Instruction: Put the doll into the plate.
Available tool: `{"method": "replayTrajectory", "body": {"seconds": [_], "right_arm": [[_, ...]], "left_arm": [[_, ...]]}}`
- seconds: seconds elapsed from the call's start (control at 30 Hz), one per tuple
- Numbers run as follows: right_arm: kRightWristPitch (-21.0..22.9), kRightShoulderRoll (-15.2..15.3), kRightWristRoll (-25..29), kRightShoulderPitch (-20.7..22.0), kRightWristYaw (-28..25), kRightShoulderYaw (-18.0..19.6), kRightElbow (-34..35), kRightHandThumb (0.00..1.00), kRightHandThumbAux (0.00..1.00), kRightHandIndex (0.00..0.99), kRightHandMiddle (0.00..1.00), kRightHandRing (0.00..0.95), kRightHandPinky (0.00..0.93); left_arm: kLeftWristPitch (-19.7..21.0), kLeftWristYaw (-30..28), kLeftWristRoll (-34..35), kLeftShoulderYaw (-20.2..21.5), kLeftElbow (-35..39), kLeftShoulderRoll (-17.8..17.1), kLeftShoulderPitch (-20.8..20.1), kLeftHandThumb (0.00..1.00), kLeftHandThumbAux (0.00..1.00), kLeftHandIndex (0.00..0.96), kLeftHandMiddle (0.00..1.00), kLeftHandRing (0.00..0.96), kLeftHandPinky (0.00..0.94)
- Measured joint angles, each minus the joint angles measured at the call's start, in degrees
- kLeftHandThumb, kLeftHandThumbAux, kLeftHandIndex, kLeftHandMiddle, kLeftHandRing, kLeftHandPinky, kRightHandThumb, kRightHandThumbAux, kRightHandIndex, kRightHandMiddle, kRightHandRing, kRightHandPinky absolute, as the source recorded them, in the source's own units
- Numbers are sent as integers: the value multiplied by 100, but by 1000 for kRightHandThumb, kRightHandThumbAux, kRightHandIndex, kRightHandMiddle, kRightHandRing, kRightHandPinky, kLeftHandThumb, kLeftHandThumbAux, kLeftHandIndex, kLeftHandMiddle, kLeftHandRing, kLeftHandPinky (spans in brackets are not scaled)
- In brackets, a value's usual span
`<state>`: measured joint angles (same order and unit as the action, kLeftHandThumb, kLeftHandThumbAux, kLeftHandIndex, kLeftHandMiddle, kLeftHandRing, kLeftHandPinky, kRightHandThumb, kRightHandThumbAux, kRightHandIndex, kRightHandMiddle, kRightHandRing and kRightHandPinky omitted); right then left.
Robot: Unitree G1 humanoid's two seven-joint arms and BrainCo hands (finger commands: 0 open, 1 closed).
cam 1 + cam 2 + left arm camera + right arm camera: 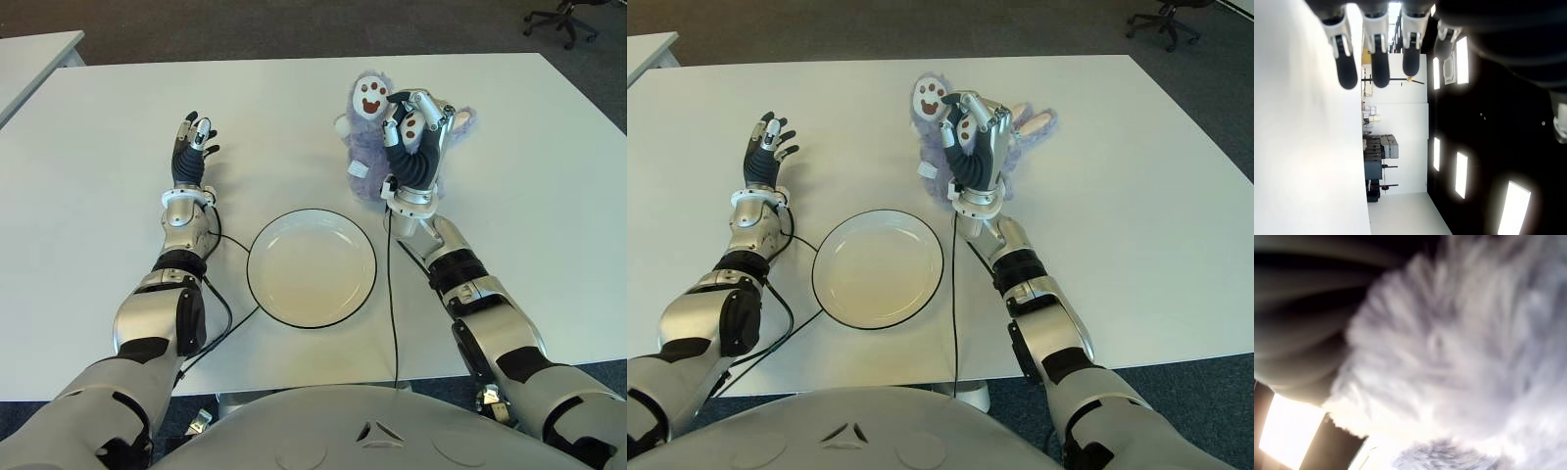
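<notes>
Right hand [415,119] is closed around the doll [364,147], with its fingers [404,102] curled over the purple fur. The right wrist view is filled with pale plush pile pressed against the palm. From the plate, hand and doll sit at about 1 o'clock, and the doll is clear of the plate's rim.

Largest item: the table [549,196], a white rectangular surface with no markings, spanning nearly the full width of both eye views. A second white tabletop corner [39,49] shows at 10 o'clock. Beyond both lies dark grey carpet [294,24], with the wheeled base of an office chair [563,18] at 2 o'clock.

Next: the plate [312,266], round, white, with a thin dark rim, flat on the table at centre and holding nothing. A black cable [392,294] runs from the right wrist along the plate's 3 o'clock side to the near edge of the table.

Next: the doll, fluffy lilac, with white paw pads bearing brown spots turned upward. A small white tag [355,169] hangs on its side at 9 o'clock; any print on it is too small to read.

Left hand [192,147] shows at 10 o'clock from the plate, fingers extended and spread, holding nothing. No legible brand or writing appears anywhere.
</notes>
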<state>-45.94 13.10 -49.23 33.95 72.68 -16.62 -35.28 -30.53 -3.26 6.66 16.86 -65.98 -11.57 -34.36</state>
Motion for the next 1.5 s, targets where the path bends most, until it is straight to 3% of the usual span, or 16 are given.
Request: {"method": "replayTrajectory", "body": {"seconds": [0.47, 1.23, 1.5], "right_arm": [[131, 13, 14, -16, -91, 141, 359, 720, 711, 440, 853, 864, 870], [-152, -70, 704, -132, -1051, 428, 643, 712, 715, 438, 854, 867, 859], [-8, -58, 396, -75, -802, 547, 643, 707, 715, 439, 850, 865, 853]], "left_arm": [[0, 0, 0, 0, -2, -5, -1, 0, 364, 29, 149, 190, 246], [0, 0, 2, 1, -23, -4, -19, 0, 363, 32, 154, 207, 280], [-7, 0, 1, 0, -44, 0, -31, 0, 360, 42, 163, 205, 251]]}}
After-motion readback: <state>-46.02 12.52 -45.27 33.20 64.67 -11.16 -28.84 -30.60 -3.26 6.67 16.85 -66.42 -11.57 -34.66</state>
